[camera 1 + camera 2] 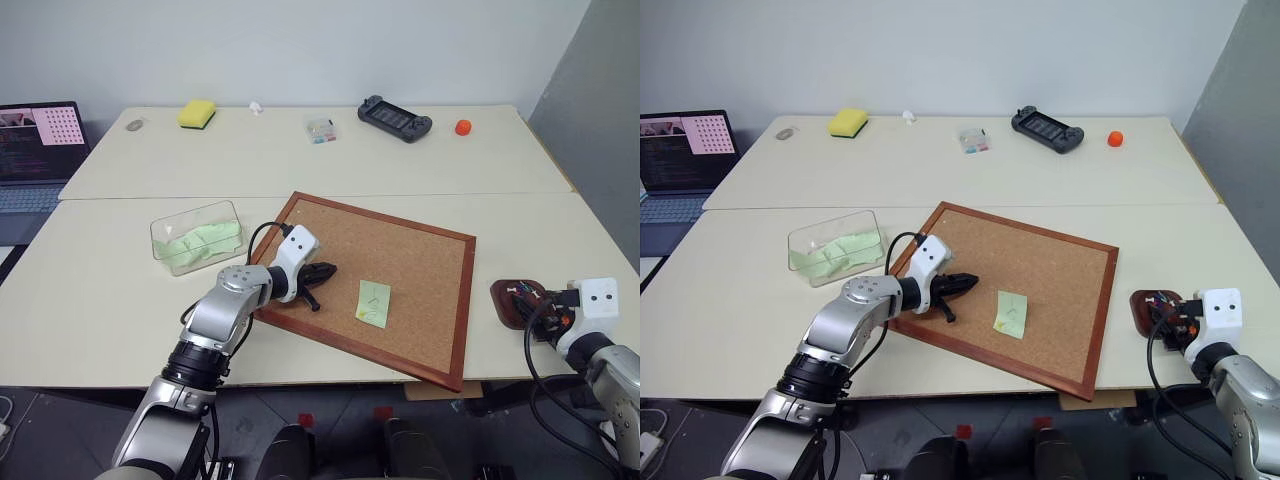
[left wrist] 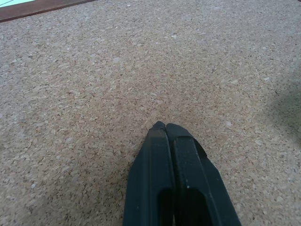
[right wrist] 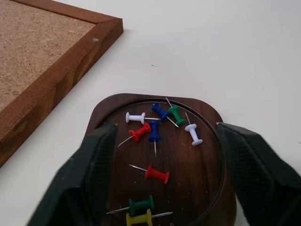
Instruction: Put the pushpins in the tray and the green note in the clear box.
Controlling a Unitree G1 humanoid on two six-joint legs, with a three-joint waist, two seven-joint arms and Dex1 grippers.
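— Two hands are seen; how is the left hand (image 1: 322,272) posed?
— It is reached over the corkboard (image 1: 420,250), fingers pressed together, empty, near the green note (image 1: 373,302).
— And the right hand (image 3: 164,181)?
— It is spread wide over the tray (image 3: 207,188), where the pushpins (image 3: 155,136) are scattered. The clear box (image 1: 197,236) is left on the surface (image 1: 100,290).

Even, diffuse light fell from overhead, leaving the desk (image 1: 120,300) bright without glare. Shadows were soft; a faint one lay on the corkboard (image 2: 94,94) beneath the left end effector (image 2: 162,127), while the right one's near fingers blurred.
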